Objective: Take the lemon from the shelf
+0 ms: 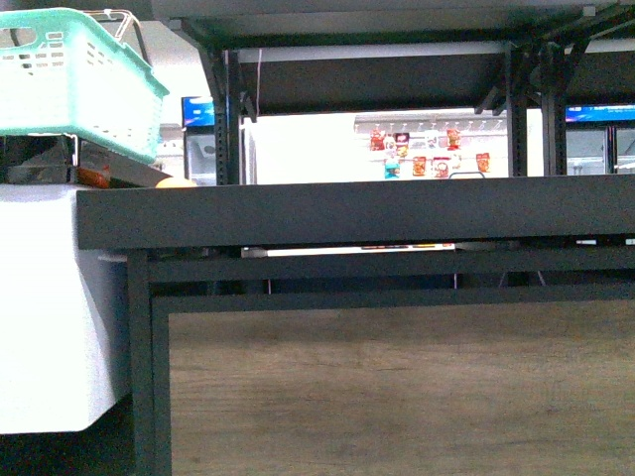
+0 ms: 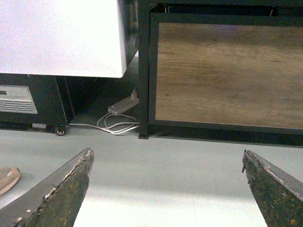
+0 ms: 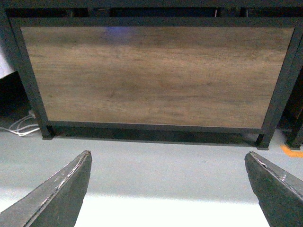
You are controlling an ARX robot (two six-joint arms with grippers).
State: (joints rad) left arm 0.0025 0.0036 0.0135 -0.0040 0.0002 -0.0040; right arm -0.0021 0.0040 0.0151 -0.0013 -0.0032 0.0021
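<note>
At the left end of the shelf [image 1: 347, 213], just above its raised front edge, a yellow-orange sliver shows, possibly the lemon [image 1: 177, 182]. Left gripper [image 2: 165, 152] and right gripper [image 3: 168, 155] both gape empty before the wood panel [image 3: 156, 75].

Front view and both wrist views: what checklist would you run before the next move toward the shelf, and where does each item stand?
1. Sight of the lemon: cannot tell; the raised edge of the shelf hides the tier, and only an orange sliver peeks over.
2. Open, empty left gripper: ok.
3. Open, empty right gripper: ok.
4. Grippers at tier height: not ok; both face the wood-grain panel above the floor.
5. Free approach at the left end: cannot tell; a teal basket stands there.
</note>
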